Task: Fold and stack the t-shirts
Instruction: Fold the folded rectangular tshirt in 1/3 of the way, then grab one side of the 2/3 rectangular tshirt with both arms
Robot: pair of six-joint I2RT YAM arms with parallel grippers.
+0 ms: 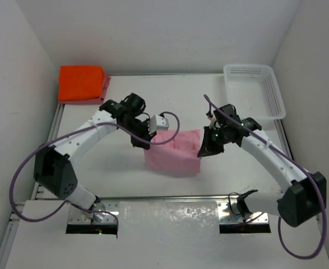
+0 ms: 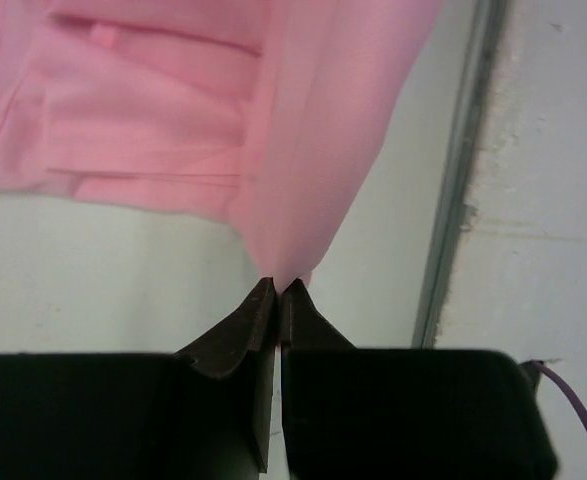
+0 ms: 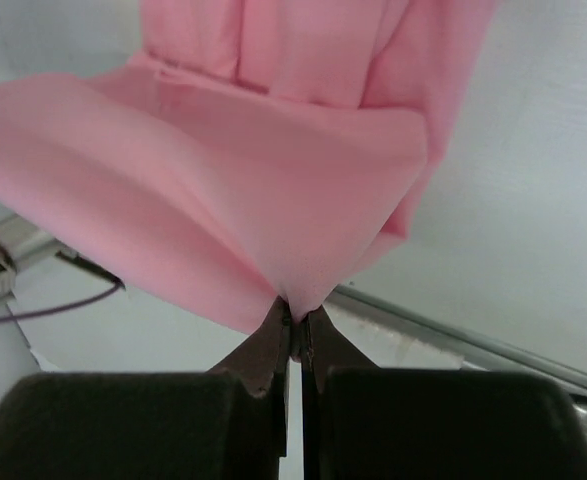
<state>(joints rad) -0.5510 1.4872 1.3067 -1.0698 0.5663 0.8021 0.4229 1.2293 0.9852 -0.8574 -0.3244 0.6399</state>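
left gripper (image 2: 277, 287) and right gripper (image 3: 295, 318) each clamped on a pink shirt (image 1: 172, 157) edge, mid-table, likely to carry the fold over evenly; orange shirt (image 1: 80, 83) folded at far-left corner.

The soft light pink cloth t-shirt (image 1: 172, 152) is plain, one even shade. At ten o'clock, the bright orange cloth shirt (image 1: 81, 82) is plain too, with a dusty rose-red cloth shirt (image 1: 105, 84) edging it. The perforated plastic basket (image 1: 254, 89) at two o'clock is white. My left gripper (image 2: 277, 285) and right gripper (image 3: 296, 312) are black, my cables (image 2: 573, 405) purple.
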